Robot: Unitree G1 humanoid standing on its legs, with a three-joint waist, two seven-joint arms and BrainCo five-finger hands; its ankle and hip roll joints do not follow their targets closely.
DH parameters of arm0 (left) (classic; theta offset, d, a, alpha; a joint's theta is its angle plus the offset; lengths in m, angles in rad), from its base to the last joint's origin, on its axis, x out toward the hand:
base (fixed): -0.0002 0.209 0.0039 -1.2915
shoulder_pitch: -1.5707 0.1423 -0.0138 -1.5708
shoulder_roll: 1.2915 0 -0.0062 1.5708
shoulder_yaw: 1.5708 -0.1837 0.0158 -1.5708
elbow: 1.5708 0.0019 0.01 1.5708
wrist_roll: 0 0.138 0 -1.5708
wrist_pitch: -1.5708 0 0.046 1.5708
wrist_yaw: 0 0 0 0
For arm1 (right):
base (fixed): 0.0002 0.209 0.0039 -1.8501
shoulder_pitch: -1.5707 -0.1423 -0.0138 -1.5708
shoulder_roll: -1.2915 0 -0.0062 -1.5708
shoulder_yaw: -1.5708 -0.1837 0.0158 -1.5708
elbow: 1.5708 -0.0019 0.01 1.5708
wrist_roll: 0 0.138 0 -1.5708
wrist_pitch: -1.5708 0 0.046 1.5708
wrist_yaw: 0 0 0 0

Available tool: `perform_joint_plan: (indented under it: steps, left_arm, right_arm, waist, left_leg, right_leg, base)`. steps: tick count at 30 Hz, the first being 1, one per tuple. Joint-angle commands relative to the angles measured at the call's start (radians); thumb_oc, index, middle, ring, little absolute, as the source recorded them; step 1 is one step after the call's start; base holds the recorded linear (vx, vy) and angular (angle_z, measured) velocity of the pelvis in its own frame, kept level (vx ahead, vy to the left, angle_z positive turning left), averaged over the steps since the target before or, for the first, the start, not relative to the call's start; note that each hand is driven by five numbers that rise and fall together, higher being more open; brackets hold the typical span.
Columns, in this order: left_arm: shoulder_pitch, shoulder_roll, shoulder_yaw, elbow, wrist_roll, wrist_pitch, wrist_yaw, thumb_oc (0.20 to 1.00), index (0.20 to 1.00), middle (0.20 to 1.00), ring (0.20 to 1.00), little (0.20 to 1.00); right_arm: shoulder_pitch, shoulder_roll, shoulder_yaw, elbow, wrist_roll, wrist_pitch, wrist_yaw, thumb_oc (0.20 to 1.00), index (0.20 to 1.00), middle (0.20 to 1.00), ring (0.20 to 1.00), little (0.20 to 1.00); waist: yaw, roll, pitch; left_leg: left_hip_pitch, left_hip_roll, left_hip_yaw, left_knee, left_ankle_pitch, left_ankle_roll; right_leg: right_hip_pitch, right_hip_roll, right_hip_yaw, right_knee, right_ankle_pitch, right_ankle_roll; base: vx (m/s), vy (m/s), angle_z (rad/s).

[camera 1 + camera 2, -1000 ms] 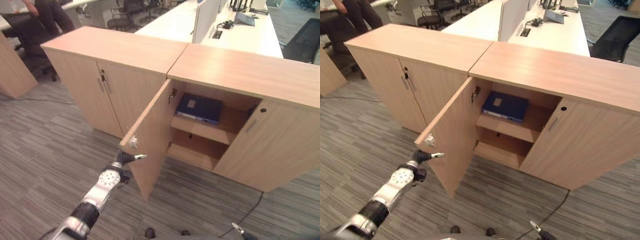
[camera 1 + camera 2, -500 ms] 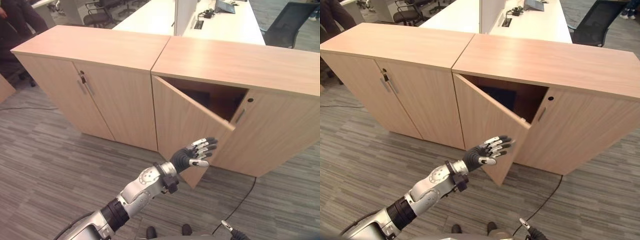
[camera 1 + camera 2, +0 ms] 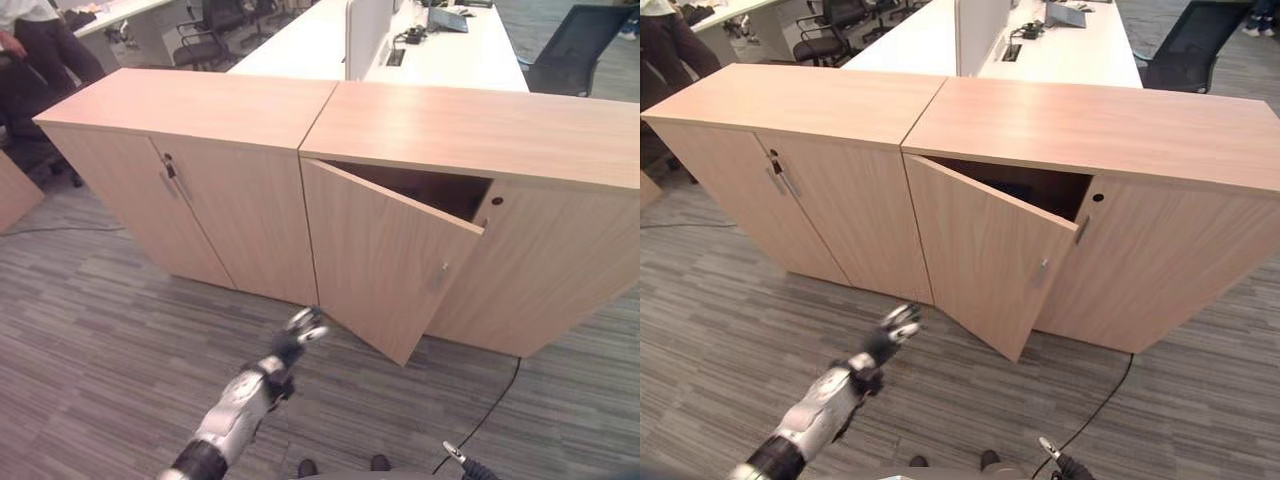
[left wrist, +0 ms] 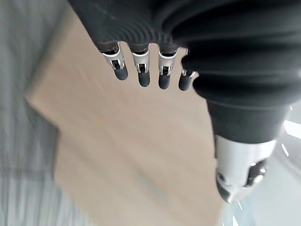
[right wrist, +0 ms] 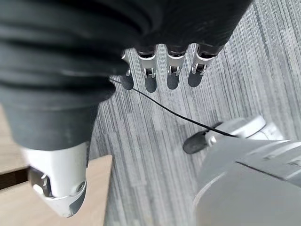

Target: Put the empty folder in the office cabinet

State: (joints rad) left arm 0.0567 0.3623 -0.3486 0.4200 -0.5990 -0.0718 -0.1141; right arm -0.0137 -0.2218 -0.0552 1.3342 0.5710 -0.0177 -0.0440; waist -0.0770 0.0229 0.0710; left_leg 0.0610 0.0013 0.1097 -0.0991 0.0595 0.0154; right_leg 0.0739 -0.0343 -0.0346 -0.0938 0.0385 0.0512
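Note:
The right-hand office cabinet (image 3: 470, 125) has its left door (image 3: 385, 265) swung most of the way in, with only a dark wedge of the inside left showing at the top. That door hides the shelves and whatever lies on them. My left hand (image 3: 300, 328) hangs low over the carpet, a short way in front of the door and apart from it. In the left wrist view its fingers (image 4: 141, 75) are straight and hold nothing, with pale wood beyond them. My right hand (image 5: 160, 75) hangs over the carpet, fingers relaxed and empty.
A second cabinet (image 3: 190, 100) with both doors shut stands to the left, joined to the first. White desks (image 3: 300, 45) and office chairs (image 3: 570, 50) stand behind. A person (image 3: 45, 45) is at the far left. Grey carpet (image 3: 100, 350) lies in front.
The cabinet door went from wide open to nearly shut, covering the blue folder on the upper shelf. My left hand pushed it round, then dropped back low. The camera also shifted.

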Motion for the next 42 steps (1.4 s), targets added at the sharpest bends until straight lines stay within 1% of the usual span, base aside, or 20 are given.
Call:
perform_joint_plan:
  steps: [1, 3, 6, 8, 9, 10, 12, 15, 16, 17, 20, 24, 26, 28, 31, 32, 33, 35, 39, 42]
  left_arm:
    - [-0.025, 0.036, 0.049, -0.044, 0.182, -0.075, 0.023, 1.000, 1.000, 1.000, 1.000, 1.000]
    - [-0.015, 0.040, 0.058, -0.001, 0.224, -0.079, 0.025, 1.000, 1.000, 1.000, 1.000, 1.000]
    - [-0.009, 0.016, 0.065, 0.169, 0.232, -0.064, 0.009, 1.000, 1.000, 1.000, 1.000, 1.000]
    - [-0.018, -0.028, 0.078, 0.343, 0.228, -0.046, 0.004, 1.000, 1.000, 1.000, 1.000, 1.000]
    - [-0.021, -0.030, 0.078, 0.347, 0.228, -0.049, 0.004, 1.000, 1.000, 1.000, 1.000, 1.000]
    - [-0.054, -0.091, 0.114, 0.569, 0.201, -0.028, 0.020, 1.000, 1.000, 1.000, 1.000, 1.000]
    - [-0.096, -0.135, 0.137, 0.774, 0.270, -0.013, 0.053, 1.000, 1.000, 1.000, 1.000, 1.000]
    - [-0.118, -0.155, 0.152, 0.946, 0.420, 0.006, 0.058, 1.000, 1.000, 1.000, 1.000, 1.000]
    - [-0.118, -0.152, 0.147, 0.942, 0.433, 0.002, 0.060, 1.000, 1.000, 1.000, 1.000, 1.000]
    - [-0.123, -0.138, 0.128, 0.914, 0.442, -0.011, 0.056, 1.000, 1.000, 1.000, 1.000, 1.000]
    - [-0.123, -0.125, 0.138, 0.922, 0.444, -0.011, 0.052, 1.000, 1.000, 1.000, 1.000, 1.000]
    - [-0.124, -0.116, 0.145, 0.920, 0.482, -0.021, 0.096, 1.000, 1.000, 1.000, 1.000, 1.000]
    - [-0.134, -0.115, 0.135, 0.897, 0.485, -0.030, 0.117, 1.000, 1.000, 1.000, 1.000, 1.000]
    - [-0.146, -0.116, 0.114, 0.866, 0.496, -0.045, 0.140, 1.000, 1.000, 1.000, 1.000, 1.000]
    - [-0.159, -0.120, 0.107, 0.836, 0.456, -0.062, 0.154, 1.000, 1.000, 1.000, 1.000, 1.000]
    - [-0.163, -0.118, 0.113, 0.810, 0.413, -0.078, 0.154, 1.000, 1.000, 1.000, 1.000, 1.000]
    - [-0.163, -0.118, 0.113, 0.810, 0.413, -0.078, 0.154, 1.000, 1.000, 1.000, 1.000, 1.000]
    - [-0.150, -0.124, 0.111, 0.818, 0.423, -0.082, 0.154, 1.000, 1.000, 1.000, 1.000, 1.000]
    - [-0.139, -0.129, 0.082, 0.828, 0.468, -0.082, 0.149, 1.000, 1.000, 1.000, 1.000, 1.000]
    - [-0.137, -0.129, 0.078, 0.838, 0.477, -0.077, 0.140, 1.000, 1.000, 1.000, 1.000, 1.000]
  right_arm:
    - [-0.038, -0.008, -0.034, 0.046, 0.065, -0.035, -0.011, 1.000, 1.000, 1.000, 1.000, 1.000]
    - [-0.043, -0.016, -0.043, 0.048, 0.071, -0.036, -0.010, 1.000, 1.000, 1.000, 1.000, 1.000]
    - [-0.048, -0.039, -0.051, 0.069, 0.065, -0.031, -0.004, 1.000, 1.000, 1.000, 1.000, 1.000]
    - [-0.044, -0.049, -0.053, 0.082, 0.059, -0.027, 0.006, 1.000, 1.000, 1.000, 1.000, 1.000]
    - [-0.045, -0.051, -0.054, 0.083, 0.059, -0.027, 0.006, 1.000, 1.000, 1.000, 1.000, 1.000]
    - [-0.039, -0.050, -0.051, 0.098, 0.058, -0.020, 0.009, 1.000, 1.000, 1.000, 1.000, 1.000]
    - [-0.037, -0.045, -0.046, 0.107, 0.059, -0.015, 0.009, 1.000, 1.000, 1.000, 1.000, 1.000]
    - [-0.039, -0.037, -0.016, 0.124, 0.030, -0.005, 0.015, 1.000, 1.000, 1.000, 1.000, 1.000]
    - [-0.037, -0.037, -0.011, 0.124, 0.029, -0.006, 0.015, 1.000, 1.000, 1.000, 1.000, 1.000]
    - [-0.037, -0.039, 0.004, 0.113, 0.036, -0.015, 0.022, 1.000, 1.000, 1.000, 1.000, 1.000]
    - [-0.028, -0.036, 0.017, 0.120, 0.021, -0.017, 0.030, 1.000, 1.000, 1.000, 1.000, 1.000]
    - [-0.036, -0.039, 0.022, 0.122, 0.019, -0.025, 0.027, 1.000, 1.000, 1.000, 1.000, 1.000]
    - [-0.045, -0.045, 0.027, 0.119, 0.023, -0.035, 0.018, 1.000, 1.000, 1.000, 1.000, 1.000]
    - [-0.052, -0.053, 0.036, 0.109, 0.023, -0.046, 0.008, 1.000, 1.000, 1.000, 1.000, 1.000]
    - [-0.051, -0.065, 0.036, 0.101, 0.020, -0.055, 0.000, 1.000, 1.000, 1.000, 1.000, 1.000]
    - [-0.059, -0.075, 0.039, 0.085, 0.021, -0.061, -0.003, 1.000, 1.000, 1.000, 1.000, 1.000]
    - [-0.059, -0.076, 0.039, 0.085, 0.021, -0.061, -0.003, 1.000, 1.000, 1.000, 1.000, 1.000]
    - [-0.061, -0.066, 0.051, 0.073, 0.013, -0.068, 0.000, 1.000, 1.000, 1.000, 1.000, 1.000]
    - [-0.058, -0.064, 0.055, 0.071, 0.010, -0.065, -0.008, 1.000, 1.000, 1.000, 1.000, 1.000]
    - [-0.052, -0.061, 0.058, 0.074, 0.000, -0.059, -0.002, 1.000, 1.000, 1.000, 1.000, 1.000]
  waist:
    - [0.028, -0.038, -0.009]
    - [0.032, -0.038, -0.009]
    - [0.031, -0.035, -0.011]
    - [0.025, -0.032, -0.015]
    - [0.026, -0.031, -0.014]
    - [0.016, -0.034, -0.016]
    - [0.006, -0.040, -0.024]
    - [-0.009, -0.043, -0.037]
    - [-0.011, -0.044, -0.038]
    - [-0.018, -0.045, -0.031]
    - [-0.021, -0.048, -0.024]
    - [-0.015, -0.058, -0.015]
    - [-0.007, -0.070, 0.008]
    - [0.006, -0.082, 0.039]
    - [0.019, -0.080, 0.058]
    - [0.033, -0.071, 0.071]
    - [0.032, -0.071, 0.071]
    - [0.036, -0.057, 0.058]
    - [0.024, -0.034, 0.030]
    - [0.018, -0.026, 0.016]
  left_leg:
    - [0.016, 0.024, -0.036, 0.012, -0.108, -0.026]
    - [0.015, 0.025, -0.038, 0.012, -0.108, -0.027]
    - [0.015, 0.029, -0.034, 0.012, -0.105, -0.030]
    - [0.017, 0.033, -0.027, 0.012, -0.105, -0.031]
    - [0.018, 0.033, -0.026, 0.012, -0.105, -0.031]
    - [0.024, 0.037, -0.020, 0.012, -0.103, -0.034]
    - [0.025, 0.044, -0.013, 0.012, -0.101, -0.038]
    - [0.033, 0.062, 0.003, 0.012, -0.099, -0.049]
    - [0.034, 0.067, 0.006, 0.012, -0.098, -0.052]
    - [0.032, 0.088, 0.012, 0.012, -0.087, -0.061]
    - [0.032, 0.112, 0.021, 0.012, -0.072, -0.073]
    - [0.042, 0.144, 0.027, 0.020, -0.054, -0.084]
    - [-0.002, 0.149, 0.018, 0.120, -0.073, -0.077]
    - [-0.065, 0.125, -0.036, 0.205, -0.081, -0.064]
    - [-0.156, 0.027, -0.175, 0.232, -0.083, -0.041]
    - [-0.214, -0.061, -0.271, 0.225, -0.064, -0.031]
    - [-0.215, -0.062, -0.272, 0.225, -0.064, -0.031]
    - [-0.153, -0.067, -0.305, 0.142, -0.055, -0.021]
    - [-0.088, -0.053, -0.267, 0.046, -0.030, -0.009]
    - [-0.063, -0.053, -0.248, 0.012, -0.034, -0.002]
  right_leg:
    - [0.023, -0.040, -0.042, 0.007, -0.063, 0.072]
    - [0.021, -0.039, -0.042, 0.007, -0.062, 0.071]
    - [0.019, -0.036, -0.044, 0.007, -0.063, 0.070]
    - [0.017, -0.032, -0.037, 0.007, -0.065, 0.067]
    - [0.017, -0.032, -0.036, 0.007, -0.065, 0.067]
    - [0.021, -0.026, -0.029, 0.007, -0.065, 0.061]
    - [0.020, -0.020, -0.021, 0.007, -0.063, 0.053]
    - [0.021, -0.003, 0.000, 0.007, -0.067, 0.038]
    - [0.021, 0.000, 0.004, 0.007, -0.067, 0.036]
    - [0.015, 0.016, 0.017, 0.007, -0.065, 0.028]
    - [0.010, 0.038, 0.026, 0.007, -0.068, 0.018]
    - [0.012, 0.062, 0.039, 0.021, -0.081, -0.003]
    - [0.007, 0.060, 0.043, 0.040, -0.083, -0.011]
    - [-0.006, 0.054, 0.046, 0.052, -0.081, -0.019]
    - [-0.020, 0.052, 0.046, 0.048, -0.070, -0.019]
    - [-0.030, 0.066, 0.066, 0.051, -0.064, -0.016]
    - [-0.030, 0.066, 0.064, 0.051, -0.065, -0.016]
    - [-0.027, 0.090, 0.105, 0.048, -0.064, -0.014]
    - [-0.031, 0.087, 0.118, 0.031, -0.056, -0.008]
    - [-0.028, 0.085, 0.123, 0.023, -0.054, -0.003]
  base:
    - [0.00, -0.053, 0.11]
    - [-0.01, -0.045, 0.02]
    - [-0.02, -0.043, 0.00]
    - [-0.01, -0.031, -0.05]
    - [-0.01, -0.055, -0.08]
    - [-0.01, -0.071, -0.13]
    - [-0.01, -0.093, -0.20]
    - [0.00, -0.118, -0.19]
    - [-0.03, -0.237, -0.28]
    - [-0.04, -0.163, -0.18]
    - [-0.05, -0.180, -0.26]
    - [-0.02, -0.153, -0.13]
    - [-0.08, -0.121, -0.12]
    - [-0.14, -0.076, -0.10]
    - [-0.09, 0.010, -0.20]
    - [-0.03, 0.045, -0.12]
    - [0.00, 0.061, -0.26]
    - [0.08, 0.073, -0.56]
    - [0.08, 0.130, -0.71]
    - [0.07, 0.125, -0.43]
